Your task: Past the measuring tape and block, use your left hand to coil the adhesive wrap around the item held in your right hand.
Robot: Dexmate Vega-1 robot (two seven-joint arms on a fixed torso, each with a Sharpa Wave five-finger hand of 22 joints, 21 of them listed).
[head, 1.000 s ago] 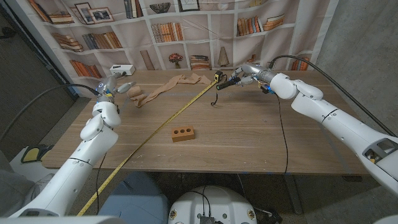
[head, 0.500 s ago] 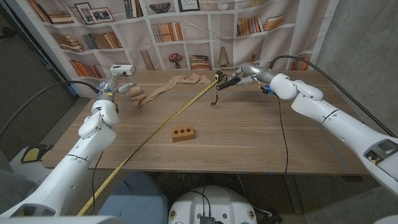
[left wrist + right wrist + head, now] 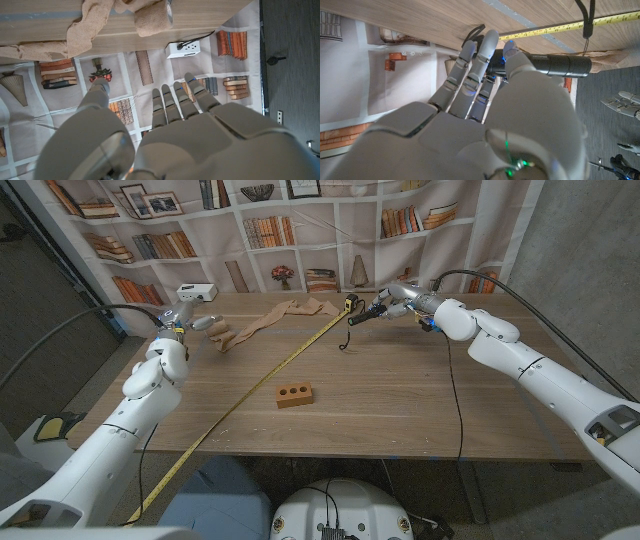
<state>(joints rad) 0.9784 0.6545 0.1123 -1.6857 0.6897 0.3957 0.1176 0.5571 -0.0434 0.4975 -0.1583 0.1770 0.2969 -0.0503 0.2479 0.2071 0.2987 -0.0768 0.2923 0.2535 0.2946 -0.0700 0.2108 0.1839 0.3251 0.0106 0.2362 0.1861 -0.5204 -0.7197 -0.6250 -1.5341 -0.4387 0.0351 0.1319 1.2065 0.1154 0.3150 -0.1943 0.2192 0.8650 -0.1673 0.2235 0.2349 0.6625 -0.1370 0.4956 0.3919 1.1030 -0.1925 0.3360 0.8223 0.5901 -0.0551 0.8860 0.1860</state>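
Setting: printed bookshelf backdrop (image 3: 300,220) is hanging behind a wooden table (image 3: 380,400), where a two-armed robot is working.
Adhesive wrap: tan bandage-like wrap (image 3: 270,320) is lying partly unrolled on the far side of the table, its rolled end (image 3: 152,17) nearest the left hand, beyond the measuring tape.
Held item: black flashlight (image 3: 365,315) with a dangling wrist cord is being held above the far table edge, lying roughly level.
Right hand: right hand (image 3: 398,298) is grasping the flashlight, fingers (image 3: 480,55) curling over its barrel.
Left hand: left hand (image 3: 188,318) is hovering just beside the wrap's rolled end, released and holding nothing, fingers (image 3: 182,100) spread.
Markers: yellow measuring tape (image 3: 270,375) is running diagonally across the table; brown block (image 3: 294,394) with holes is sitting near it, toward the near side.
Background: white box (image 3: 197,291) is sitting at the far left corner.
Risk: wrap and flashlight are close together, so the loose tail is likely to drag across the measuring tape and shift it; a soft, sticky strip may also fold onto itself or catch the flashlight cord if pulled without tension.
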